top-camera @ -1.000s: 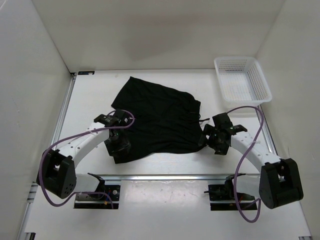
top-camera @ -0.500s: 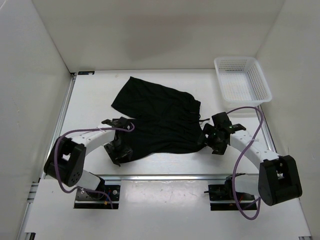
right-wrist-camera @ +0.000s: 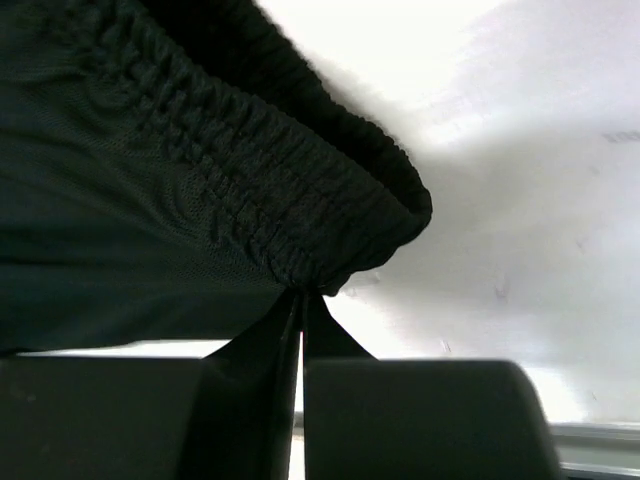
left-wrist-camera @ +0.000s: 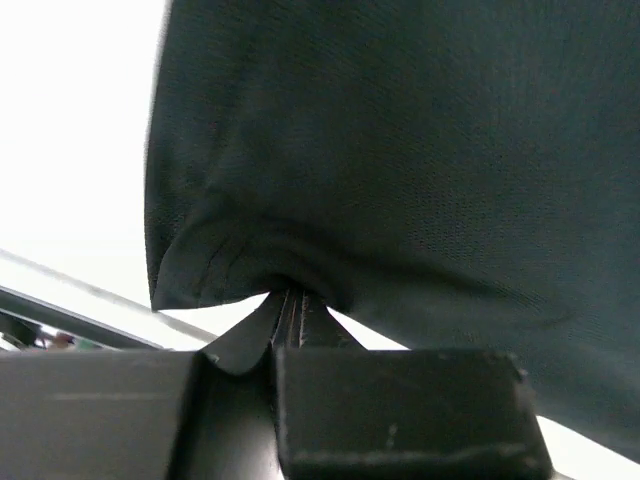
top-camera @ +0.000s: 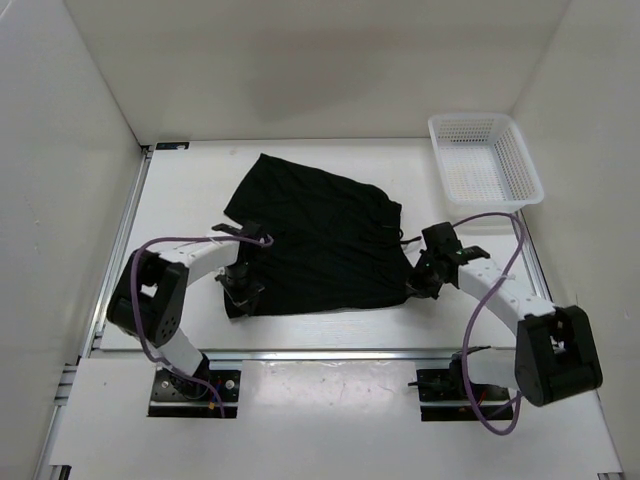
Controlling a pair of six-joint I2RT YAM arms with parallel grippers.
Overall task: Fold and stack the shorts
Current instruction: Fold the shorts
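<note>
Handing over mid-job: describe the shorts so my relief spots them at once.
On the white table, look at the middle. The shorts lie spread there, near corners pinched by the left gripper and right gripper. They are the only black fabric; the white mesh basket sits apart, far right.

Open table (top-camera: 180, 210) left of and beyond the shorts (top-camera: 320, 240); basket (top-camera: 526, 160) in far right corner; walls (top-camera: 300, 60) on three sides.

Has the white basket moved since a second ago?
No. The basket stays in the far right corner, its rim just as close to the right wall.
</note>
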